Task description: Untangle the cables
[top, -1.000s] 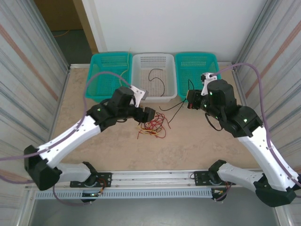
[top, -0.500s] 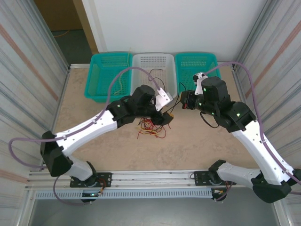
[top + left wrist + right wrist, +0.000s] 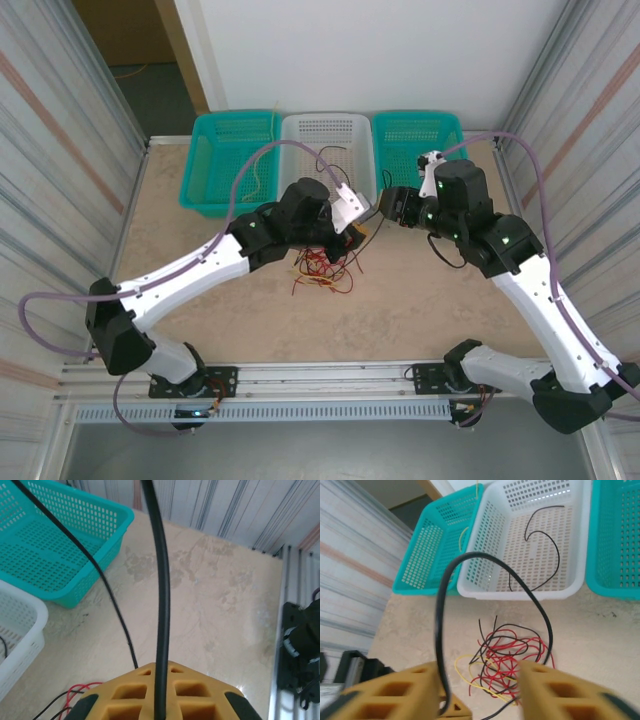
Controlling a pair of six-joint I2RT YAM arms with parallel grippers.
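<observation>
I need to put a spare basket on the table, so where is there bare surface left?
Bare table lies between the cable tangle and the near rail, and at the left between the left teal basket and the left arm. Crowded: in front of the white basket, around the tangle.

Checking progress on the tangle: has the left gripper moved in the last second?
Yes. The left gripper, shut on a black cable, has shifted right along the front of the white basket, toward its right corner.
</observation>
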